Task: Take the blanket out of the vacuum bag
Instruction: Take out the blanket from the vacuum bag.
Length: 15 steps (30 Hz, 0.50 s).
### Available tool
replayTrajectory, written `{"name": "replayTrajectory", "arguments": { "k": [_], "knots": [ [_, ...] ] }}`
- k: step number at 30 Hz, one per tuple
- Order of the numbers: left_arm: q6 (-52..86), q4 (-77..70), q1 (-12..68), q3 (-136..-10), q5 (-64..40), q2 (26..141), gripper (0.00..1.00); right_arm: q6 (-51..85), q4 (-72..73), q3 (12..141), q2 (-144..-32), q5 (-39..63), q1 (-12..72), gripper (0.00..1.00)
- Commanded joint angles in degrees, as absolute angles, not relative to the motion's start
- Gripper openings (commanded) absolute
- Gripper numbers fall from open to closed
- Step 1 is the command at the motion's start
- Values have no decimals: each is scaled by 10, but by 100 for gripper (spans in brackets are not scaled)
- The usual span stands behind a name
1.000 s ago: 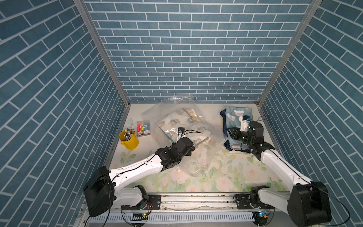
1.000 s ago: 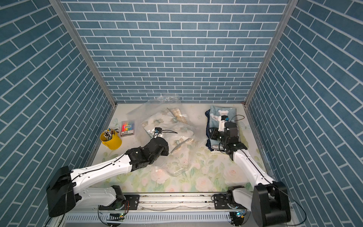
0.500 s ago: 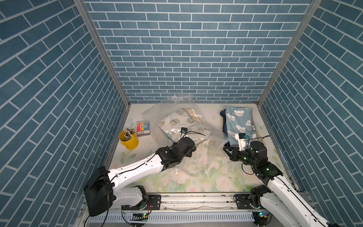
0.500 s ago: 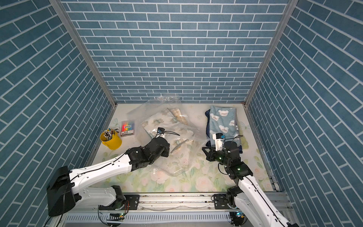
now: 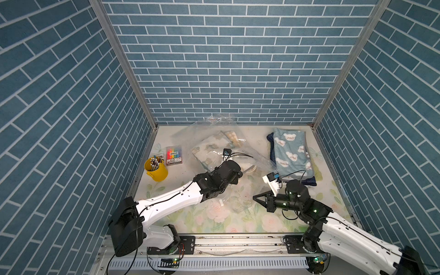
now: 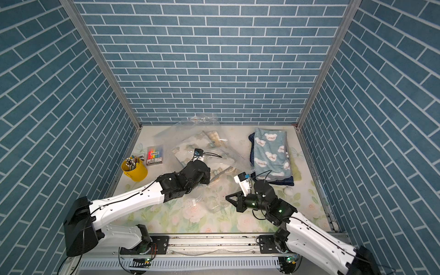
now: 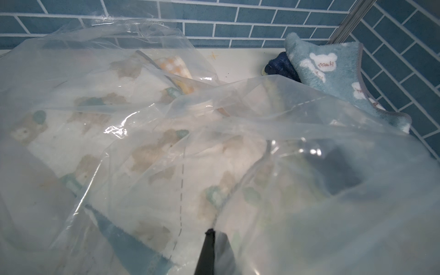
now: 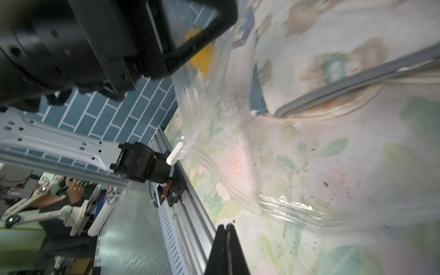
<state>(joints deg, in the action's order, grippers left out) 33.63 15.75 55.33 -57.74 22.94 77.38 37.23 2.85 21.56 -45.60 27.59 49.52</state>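
Left wrist view: the left gripper (image 7: pixel 210 234) clamps the vacuum bag (image 7: pixel 71 59) (blanket (image 7: pixel 147 152) inside) — the right gripper (image 8: pixel 225 227), tips together and empty, sits near its edge.

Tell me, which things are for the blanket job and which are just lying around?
For the job: vacuum bag, cream blanket inside it, left gripper, right gripper.
Lying about: yellow pen cup, marker pack, folded blue bear blanket outside the bag.
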Motion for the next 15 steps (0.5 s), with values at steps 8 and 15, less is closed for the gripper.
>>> {"name": "replayTrajectory", "arguments": {
  "k": [8,15],
  "knots": [
    [334,163,555,-595,211,768,0,425,267,227,-726,280,546,0],
    [335,159,556,-573,194,753,0,432,296,291,-836,281,539,0]
  ]
}}
